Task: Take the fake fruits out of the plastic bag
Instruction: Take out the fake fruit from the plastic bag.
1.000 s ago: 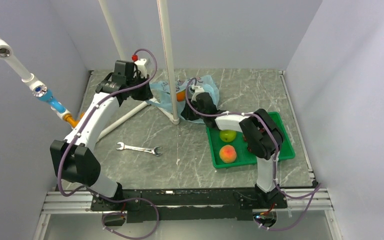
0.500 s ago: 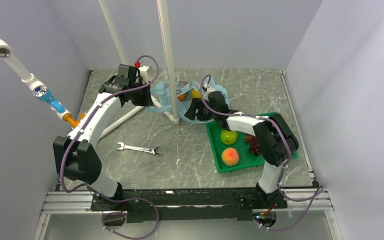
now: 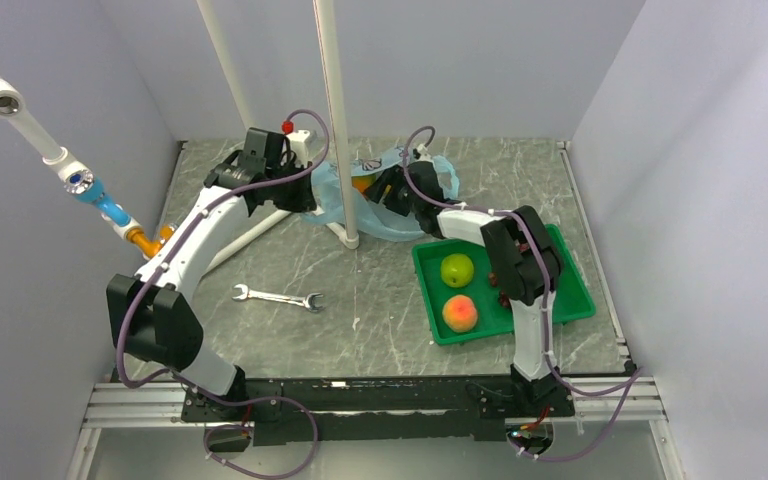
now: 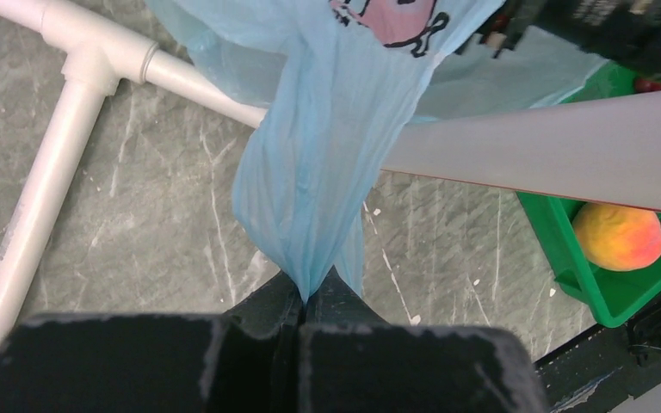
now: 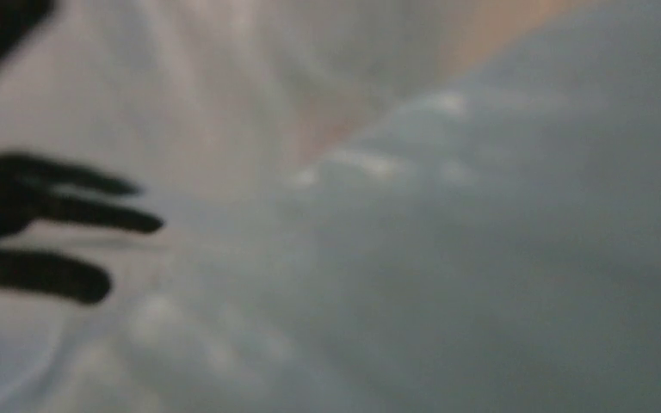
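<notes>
The light-blue plastic bag [image 3: 335, 205] lies at the back middle of the table, against the white pole. My left gripper [image 4: 305, 297] is shut on a gathered fold of the plastic bag [image 4: 336, 129] and holds it taut. My right gripper [image 3: 380, 188] is pushed into the bag's mouth, next to an orange fruit [image 3: 363, 183]. Blurred bag film fills the right wrist view and its fingers do not show. A green apple [image 3: 457, 269] and a peach [image 3: 458, 313] lie in the green tray [image 3: 570, 300].
An upright white pole [image 3: 335, 120] stands just in front of the bag, on a white pipe frame [image 4: 69, 112]. A wrench [image 3: 278, 296] lies on the table left of the tray. A pipe with blue and orange fittings [image 3: 100, 205] slants in at the left wall.
My right gripper has moved up and back into the bag's mouth. The left gripper has shifted slightly right with the bag.
</notes>
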